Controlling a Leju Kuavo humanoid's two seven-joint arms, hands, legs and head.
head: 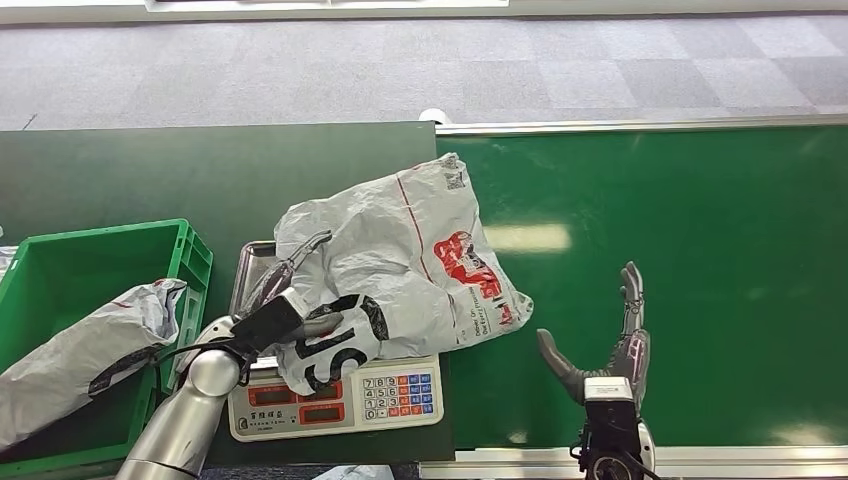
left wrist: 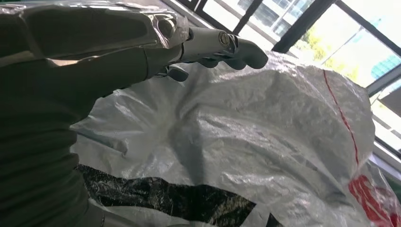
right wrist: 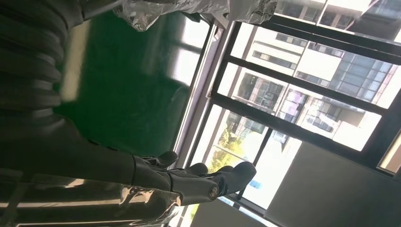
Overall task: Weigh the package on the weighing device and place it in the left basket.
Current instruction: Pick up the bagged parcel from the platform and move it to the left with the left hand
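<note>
Weighing stage, item by item: package (head: 405, 265) lies on scale (head: 335, 398), overhanging onto belt (head: 680, 260). Left hand (head: 290, 300) at package's near edge; you can't tell whether it grips. Right hand (head: 610, 350) open, empty, above belt. Left to do: carry package to basket (head: 95, 250), which already holds another bag (head: 85, 350).

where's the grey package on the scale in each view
Head view: the grey package lies on the weighing scale, centre of the picture, the left robot hand at its left edge.
Left wrist view: it spreads across most of the picture, beyond the robot hand's fingers.
Right wrist view: a crinkled edge of it at the top.
Shared landmark: the green conveyor belt.
</note>
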